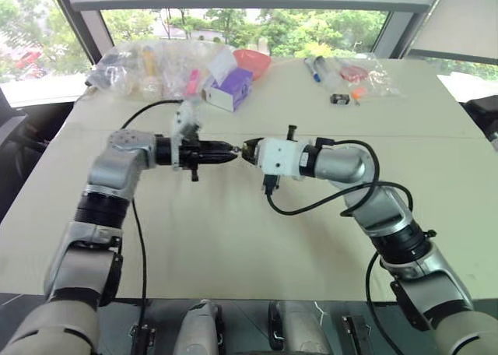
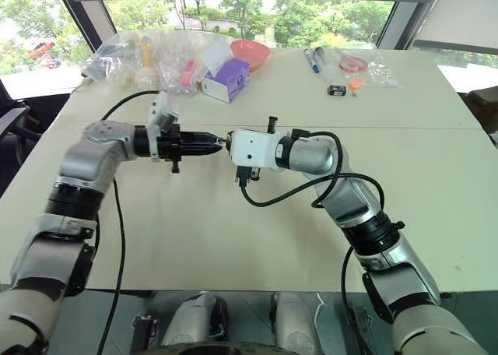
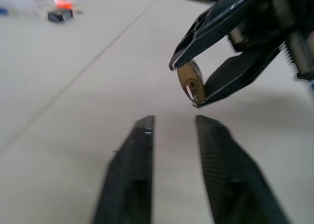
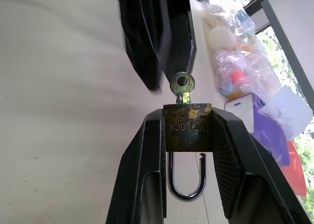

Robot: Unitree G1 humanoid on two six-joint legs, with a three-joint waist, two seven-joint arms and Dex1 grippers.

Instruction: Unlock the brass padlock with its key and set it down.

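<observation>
Padlock (image 4: 188, 126): brass body clamped between the 2 fingers of the right end effector (image 4: 189, 135), held in the air above the table (image 1: 233, 238), mid-table between the 2 arms.
Shackle (image 4: 185, 182): silvery loop lying back between the right fingers; 1 leg appears out of the body, so it looks unlocked.
Key (image 4: 182, 85): seated in the padlock's keyway, round bow sticking out toward the left end effector.
Right end effector: clenched on the padlock, pointing toward the robot's left, roughly level.
Left end effector (image 3: 172, 130): released; a clear gap shows between its 2 fingers, nothing held. It points toward the right end effector, tip to tip, just short of the key bow; contact with the key cannot be told.
Far edge of table: heap of clear plastic bags (image 1: 148, 67), purple and white box (image 1: 229, 89), red bowl (image 1: 251, 61), markers (image 1: 313, 68), small black block (image 1: 339, 99) beside an orange item (image 1: 356, 93); all well apart from the padlock.
Cables: 1 black cable (image 1: 327, 199) loops off the right wrist; another runs along the left arm.
</observation>
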